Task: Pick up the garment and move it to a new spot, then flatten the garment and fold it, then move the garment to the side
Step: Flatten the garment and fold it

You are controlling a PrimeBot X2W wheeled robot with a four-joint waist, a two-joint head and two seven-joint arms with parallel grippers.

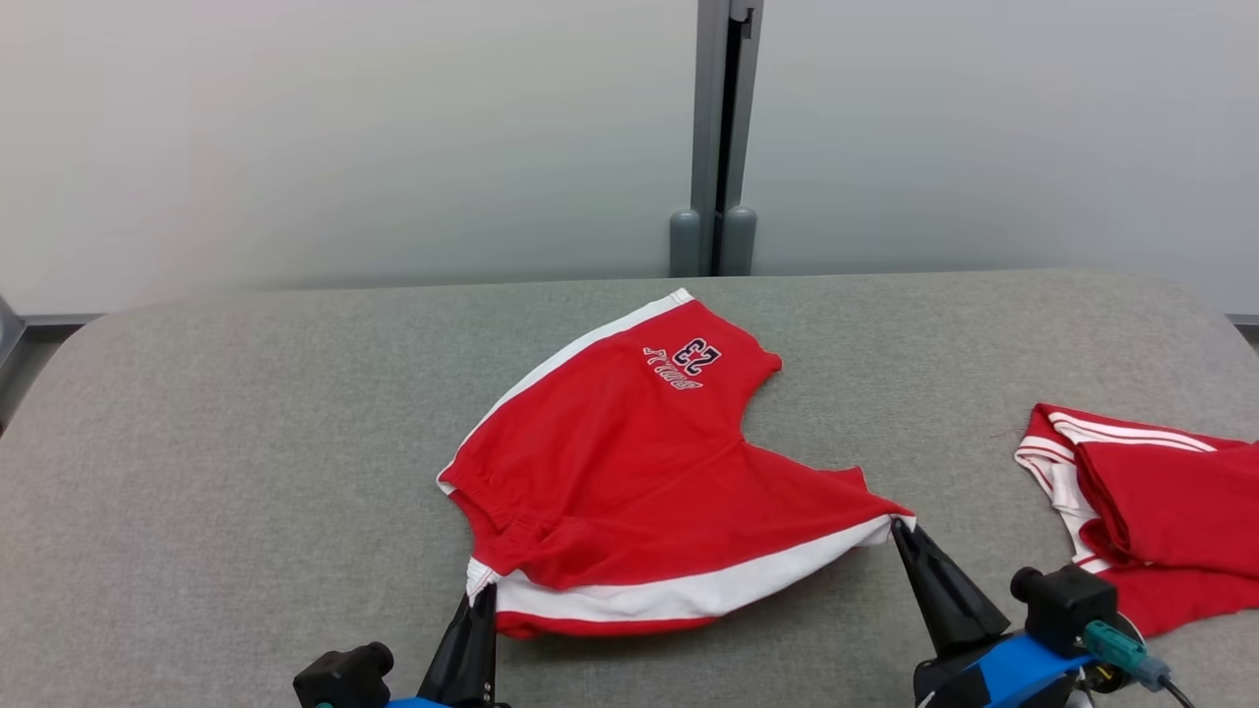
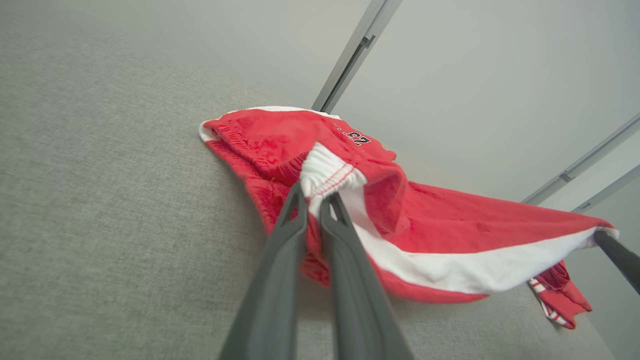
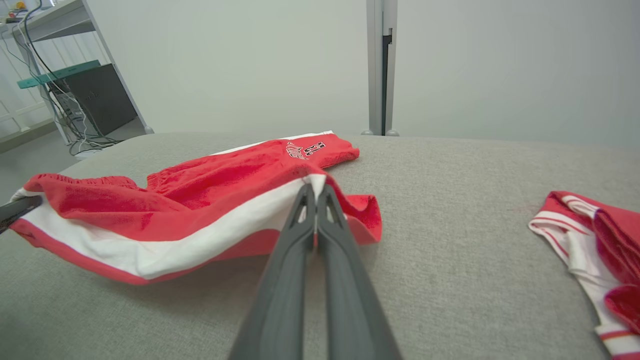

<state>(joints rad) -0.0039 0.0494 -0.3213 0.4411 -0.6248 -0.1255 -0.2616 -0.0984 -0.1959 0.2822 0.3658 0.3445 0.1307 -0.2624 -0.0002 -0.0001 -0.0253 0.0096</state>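
The garment (image 1: 629,472) is a pair of red shorts with a white side stripe and a "23" print, lying mid-table with its near edge lifted. My left gripper (image 1: 481,590) is shut on the white elastic waistband corner (image 2: 325,175). My right gripper (image 1: 901,526) is shut on the hem corner of the white stripe (image 3: 312,181). The striped edge hangs slack between the two grippers, slightly off the grey table (image 1: 197,472). In the left wrist view the garment (image 2: 440,235) stretches right to the other gripper's tip. The right wrist view shows the garment (image 3: 190,200) running off to the left.
A second red and white garment (image 1: 1141,501) lies bunched at the table's right edge, also seen as the red pile (image 3: 600,235). A pale wall with a grey post (image 1: 716,138) stands behind the table. A shelf with cables (image 3: 65,90) stands far off.
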